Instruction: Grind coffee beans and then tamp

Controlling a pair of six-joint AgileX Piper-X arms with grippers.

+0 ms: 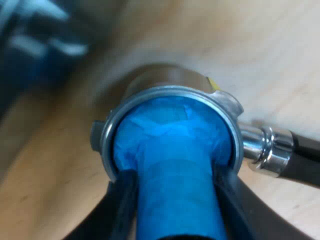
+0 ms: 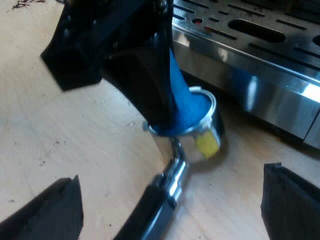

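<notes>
The blue tamper (image 1: pixel 172 150) stands in the basket of the metal holder (image 1: pixel 170 91), which lies on the wooden table. My left gripper (image 1: pixel 177 210) is shut on the tamper's stem, one black finger on each side. In the right wrist view the same blue tamper (image 2: pixel 186 107) sits in the holder (image 2: pixel 212 117) under the left arm's gripper (image 2: pixel 150 75). My right gripper (image 2: pixel 170 210) is open, its fingers wide apart on either side of the holder's dark handle (image 2: pixel 152 207) and not touching it.
The espresso machine's steel drip tray (image 2: pixel 250 40) stands close beside the holder. A yellow tag (image 2: pixel 207 144) shows on the holder's side. Light wooden table (image 2: pixel 75 140) lies all around, with a few coffee crumbs (image 2: pixel 22 4) farther off.
</notes>
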